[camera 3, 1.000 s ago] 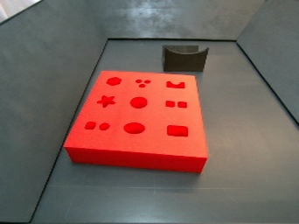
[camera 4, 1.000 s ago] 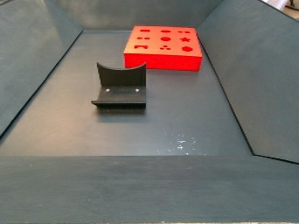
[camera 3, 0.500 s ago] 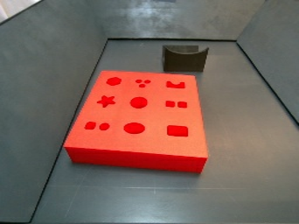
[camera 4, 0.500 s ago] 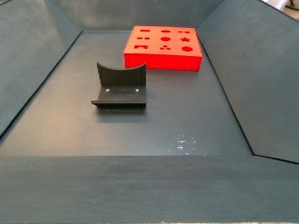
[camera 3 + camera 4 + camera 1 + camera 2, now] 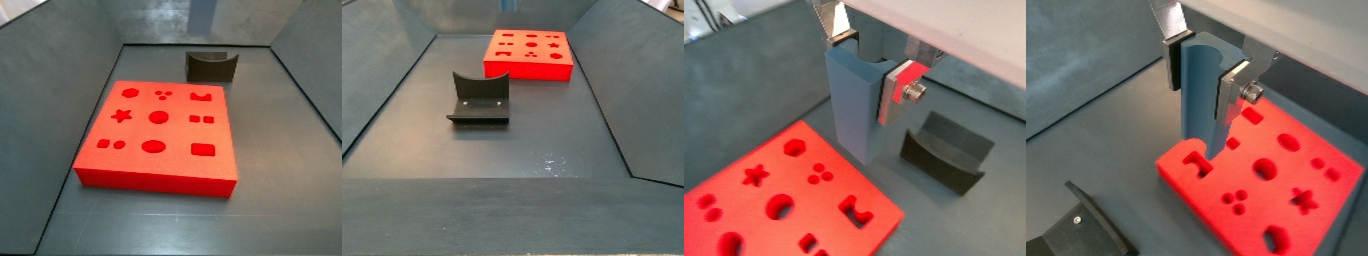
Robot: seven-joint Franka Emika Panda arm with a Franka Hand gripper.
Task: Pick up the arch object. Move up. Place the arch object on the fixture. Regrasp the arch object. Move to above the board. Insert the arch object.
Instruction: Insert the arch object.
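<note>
My gripper [image 5: 871,65] is shut on the arch object [image 5: 855,105], a light blue-grey block that hangs upright between the silver fingers, notch at its upper end. It also shows in a wrist view [image 5: 1207,95], gripped the same way by the gripper [image 5: 1203,80]. It hangs above the red board [image 5: 1280,190], its lower end over the board's edge near the arch recess [image 5: 1193,158]. The board lies flat in both side views [image 5: 140,135] [image 5: 529,60]. The dark fixture [image 5: 945,150] stands empty beside the board. The gripper is out of both side views.
The fixture also shows in both side views [image 5: 211,66] [image 5: 478,97], on the grey floor a short way from the board. Sloped grey walls [image 5: 382,80] ring the floor. The board's other recesses, such as the star [image 5: 122,115], are empty.
A faint blue-grey strip now shows at the top edge of a side view. The board and the fixture have not moved.
</note>
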